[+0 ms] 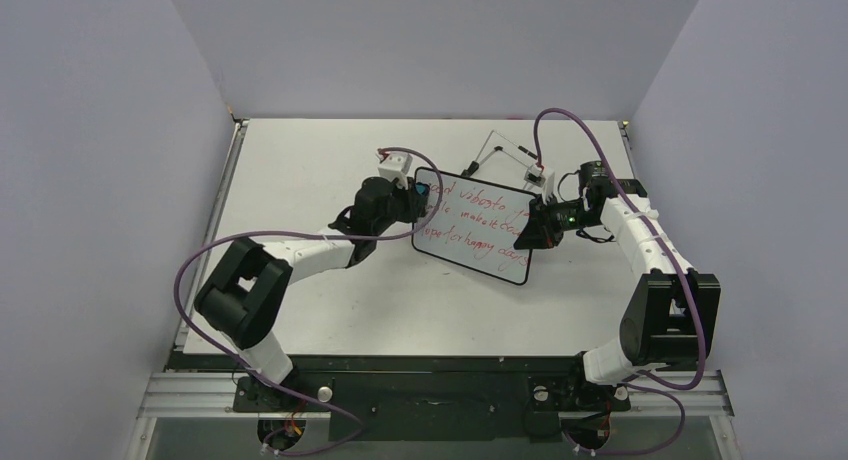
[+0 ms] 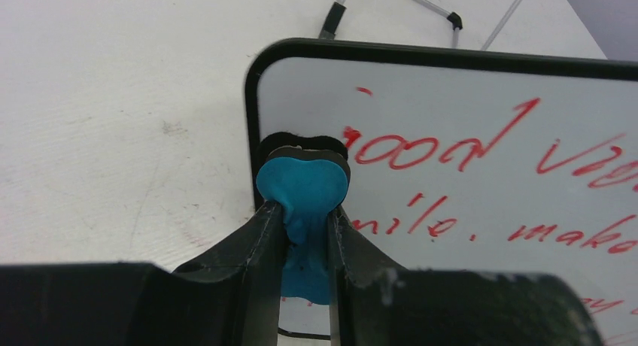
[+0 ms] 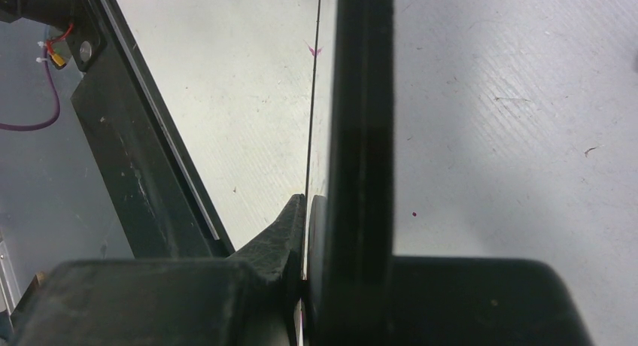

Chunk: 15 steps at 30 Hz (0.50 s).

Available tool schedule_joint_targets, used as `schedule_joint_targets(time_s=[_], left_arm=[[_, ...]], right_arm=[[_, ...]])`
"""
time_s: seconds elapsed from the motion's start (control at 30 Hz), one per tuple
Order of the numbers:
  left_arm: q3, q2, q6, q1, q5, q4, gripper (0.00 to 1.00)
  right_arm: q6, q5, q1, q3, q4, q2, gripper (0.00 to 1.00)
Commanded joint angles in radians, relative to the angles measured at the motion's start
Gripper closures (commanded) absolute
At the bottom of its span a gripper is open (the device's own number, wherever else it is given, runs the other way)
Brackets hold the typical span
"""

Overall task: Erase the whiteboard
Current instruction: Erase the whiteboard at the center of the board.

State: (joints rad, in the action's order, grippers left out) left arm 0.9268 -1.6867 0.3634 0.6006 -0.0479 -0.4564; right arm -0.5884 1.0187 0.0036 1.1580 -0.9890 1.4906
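While the left gripper [image 2: 305, 212] pinches the eraser [image 2: 301, 182] at the top-left corner of the board [image 1: 470, 232], the board sits over the middle of the table [image 1: 300, 310], its long axis running left to right, red writing facing up. Likely light, stiff and slick, it is best held by the rim, where the right gripper [image 1: 533, 230] clamps its right edge.
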Motion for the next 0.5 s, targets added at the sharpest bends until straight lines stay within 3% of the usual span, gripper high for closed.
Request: schedule_joint_targets(time_s=[0.0, 0.23, 0.47], left_arm=[[0.023, 0.042, 0.015, 0.069, 0.021, -0.049, 1.0], [0.068, 0.044, 0.035, 0.032, -0.05, -0.014, 1.0], [-0.046, 0.004, 0.071, -0.009, -0.06, -0.078, 1.0]], right_arm=[[-0.092, 0.0, 0.033, 0.025, -0.039, 0.01, 1.0], [-0.093, -0.001, 0.032, 0.025, -0.04, 0.009, 1.0], [-0.098, 0.003, 0.033, 0.027, -0.045, 0.009, 1.0]])
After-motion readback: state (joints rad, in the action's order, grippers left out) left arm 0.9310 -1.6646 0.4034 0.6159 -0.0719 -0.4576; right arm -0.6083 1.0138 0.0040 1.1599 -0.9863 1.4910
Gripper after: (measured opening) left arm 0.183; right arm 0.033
